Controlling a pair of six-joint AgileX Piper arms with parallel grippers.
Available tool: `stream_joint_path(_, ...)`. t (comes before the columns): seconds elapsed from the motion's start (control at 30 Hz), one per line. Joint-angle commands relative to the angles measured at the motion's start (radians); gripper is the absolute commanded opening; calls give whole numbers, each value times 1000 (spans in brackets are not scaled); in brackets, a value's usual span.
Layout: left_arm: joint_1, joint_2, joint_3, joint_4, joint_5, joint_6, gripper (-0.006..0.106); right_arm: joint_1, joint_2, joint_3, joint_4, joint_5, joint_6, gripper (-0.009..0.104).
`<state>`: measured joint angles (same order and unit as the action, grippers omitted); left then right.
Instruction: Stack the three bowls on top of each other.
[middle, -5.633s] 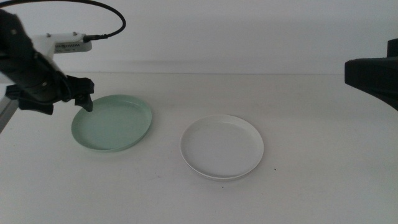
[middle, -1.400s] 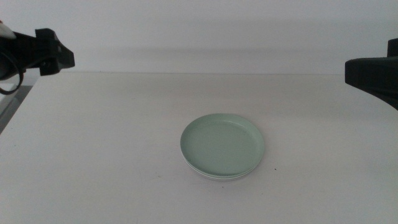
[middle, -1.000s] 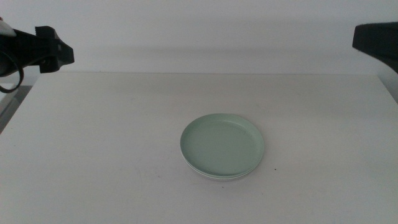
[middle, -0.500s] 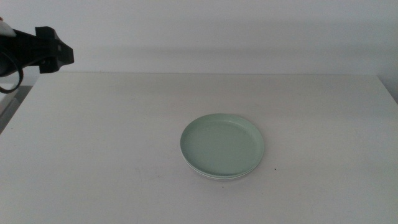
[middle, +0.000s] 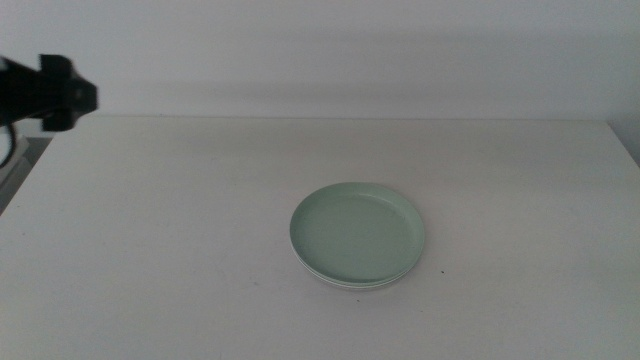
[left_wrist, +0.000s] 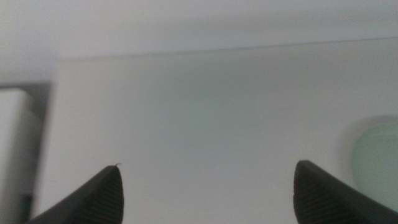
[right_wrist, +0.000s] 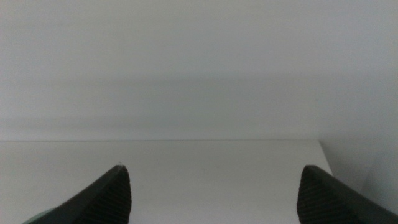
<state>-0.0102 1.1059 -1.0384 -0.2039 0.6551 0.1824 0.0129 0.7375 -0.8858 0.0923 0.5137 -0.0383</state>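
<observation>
Bowls sit stacked near the middle of the white table (middle: 180, 250), a little toward its right half and nearer the front edge than the back wall. Starting at the far left of the middle view, the left gripper (middle: 60, 92) hangs as a dark, blurred shape above the table's back left corner, well apart from the stack; its own wrist view shows its 2 dark jaws spread wide with only bare tabletop between them, holding nothing, and a sliver of the mint green bowl (left_wrist: 376, 158) at the side of that picture. Moving rightward across the open surface, the mint green bowl (middle: 358, 232) lies upright on top, its low rim level and its inside bare. Beneath it, only a thin pale rim (middle: 352, 285) shows along the front edge; it looks white, and I cannot tell from it how many bowls lie under the green one. Farther right, the right gripper (right_wrist: 214, 186) is out of the middle view; its wrist view shows 2 dark jaws standing wide apart over the table's far edge and the wall, with nothing between them.
</observation>
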Motion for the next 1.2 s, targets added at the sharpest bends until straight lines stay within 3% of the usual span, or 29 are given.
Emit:
stream_joint_path(0.0, 0, -64, 34, 77, -38, 1, 94, -4, -4, 7, 1, -11, -10, 69)
stream_joint_path(0.13, 0, -176, 89, 127, -50, 1, 94, -3, -4, 7, -4, -13, -10, 69)
stream_joint_path(0.4, 0, -406, 153, 127, -51, 1, 94, -3, -4, 7, 16, -2, -8, 69)
stream_joint_path(0.73, 0, -487, 154, 127, -53, 3, 94, -3, -4, 7, 16, -2, -8, 69)
stream_joint_path(1.17, 0, -682, 501, 55, -233, 3, 94, -3, -4, 7, 19, -11, -8, 69)
